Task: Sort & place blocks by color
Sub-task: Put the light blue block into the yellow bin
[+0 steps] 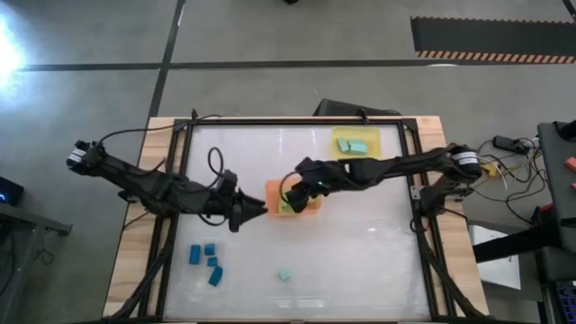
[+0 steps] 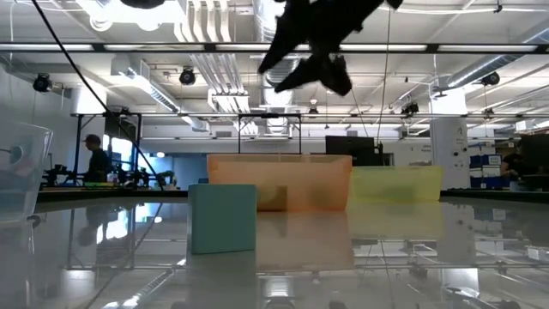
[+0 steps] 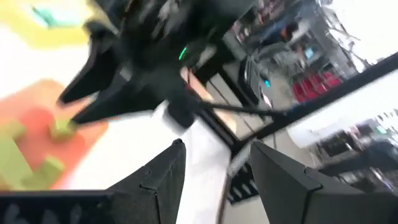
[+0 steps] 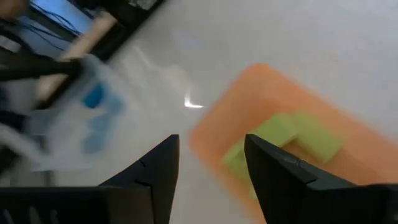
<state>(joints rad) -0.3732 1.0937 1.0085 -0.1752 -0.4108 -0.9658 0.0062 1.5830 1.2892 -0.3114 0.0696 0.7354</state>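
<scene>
Now the blocks lie in 4 places. Yellow-green blocks (image 1: pixel 290 206) rest in the orange tray (image 1: pixel 273 193) near the middle of the worktop (image 1: pixel 360 243); light teal blocks (image 1: pixel 353 144) sit in the yellow tray (image 1: pixel 389 144) by the far right corner; 4 dark blue blocks (image 1: pixel 207 260) lie inside a clear tray (image 1: pixel 185 281) toward the near left corner; and 1 lone teal block (image 1: pixel 285 274) stands loose on the bare worktop by the near edge, outside any tray.

The right tool (image 1: pixel 290 191) hangs over the orange tray, directly above the yellow-green blocks; its wrist view shows its jaws parted with nothing between them. The left tool (image 1: pixel 262 209) sits just beside the orange tray's left edge, jaws likewise apart and empty.

Judging by the layout, the loose teal block is the piece left to sort, and it belongs with the teal ones in the yellow tray. It lies toward the near edge from both tools, roughly below the orange tray, about equally near to each tool. The yellow tray is on the right arm's side, so the right arm seems better suited. The block looks nearly square from above, so I cannot tell its long axis.
</scene>
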